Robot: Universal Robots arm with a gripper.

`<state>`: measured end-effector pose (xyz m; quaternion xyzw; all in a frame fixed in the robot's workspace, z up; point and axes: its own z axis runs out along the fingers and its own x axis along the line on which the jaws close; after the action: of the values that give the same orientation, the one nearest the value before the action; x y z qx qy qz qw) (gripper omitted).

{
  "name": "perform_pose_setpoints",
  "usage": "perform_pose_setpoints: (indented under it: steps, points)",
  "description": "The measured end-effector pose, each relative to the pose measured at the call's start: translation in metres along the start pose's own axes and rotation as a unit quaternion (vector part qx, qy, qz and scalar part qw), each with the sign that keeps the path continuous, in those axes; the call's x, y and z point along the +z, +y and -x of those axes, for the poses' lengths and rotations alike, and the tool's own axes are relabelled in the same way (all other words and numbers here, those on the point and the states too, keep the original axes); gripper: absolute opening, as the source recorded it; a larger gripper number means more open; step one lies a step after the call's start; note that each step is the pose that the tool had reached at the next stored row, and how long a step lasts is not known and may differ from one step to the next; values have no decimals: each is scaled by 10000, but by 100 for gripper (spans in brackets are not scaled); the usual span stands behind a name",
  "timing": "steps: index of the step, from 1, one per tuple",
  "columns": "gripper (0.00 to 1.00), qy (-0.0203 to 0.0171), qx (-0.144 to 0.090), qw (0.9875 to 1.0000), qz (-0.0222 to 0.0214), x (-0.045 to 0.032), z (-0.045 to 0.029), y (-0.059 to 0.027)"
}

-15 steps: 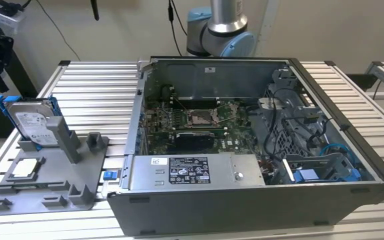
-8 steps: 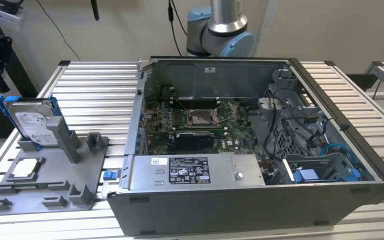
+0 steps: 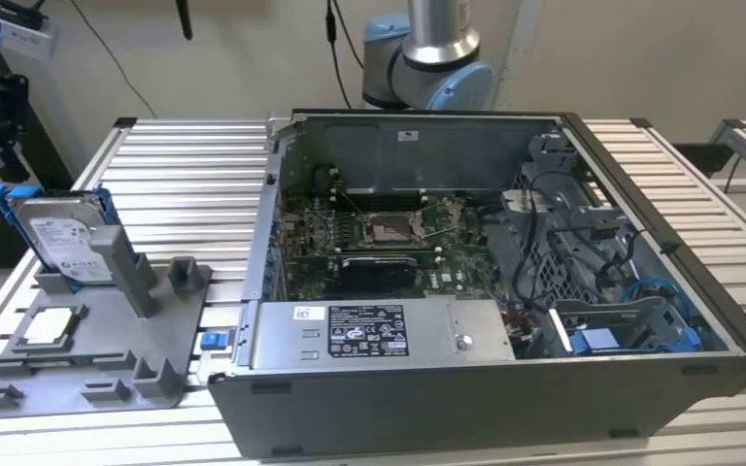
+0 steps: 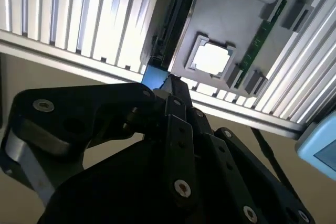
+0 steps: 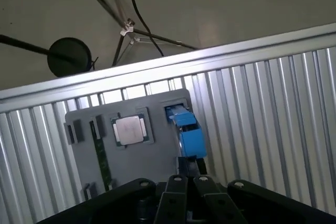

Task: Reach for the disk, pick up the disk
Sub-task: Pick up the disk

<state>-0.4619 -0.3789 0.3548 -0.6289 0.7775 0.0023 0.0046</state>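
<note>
The disk [image 3: 59,233] stands on edge in a slot at the far end of a grey tray, its white label turned towards the exterior camera and its blue bracket framing it. In both wrist views it shows edge-on [image 4: 170,24] [image 5: 186,129].

The slatted metal table [image 3: 191,155] carries everything. An open computer case [image 3: 477,408] takes up its middle, with the arm's base [image 3: 431,49] rising behind the case at the table's far edge. The grey tray [image 3: 114,335] lies on the table's near corner on the exterior view's left, just beside the case.

The gripper [image 4: 170,80] hangs over the floor just outside the table's edge (the edge nearest the tray), apart from the disk and pointing straight down. Its fingers look pressed together, with nothing between them [image 5: 190,165].

A small square chip [image 3: 47,325] with a pale top sits in a recess of the tray, near the disk but not touching it [image 4: 212,59] [image 5: 129,129]. A thin green memory stick [image 4: 262,30] lies in a slot on the chip's other side.
</note>
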Motion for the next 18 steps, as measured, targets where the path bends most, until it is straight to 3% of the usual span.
perform_pose_setpoints:
  steps: [5, 6, 11, 18]
  points:
    - [0, 19, -2, 10000, -7, 0, 0, 0]
    - [100, 23, -2, 10000, -9, 1, 0, 0]
    - [100, 33, -1, 10000, -10, 9, 11, 2]
    - [100, 32, -12, 10000, -11, 133, 81, 19]
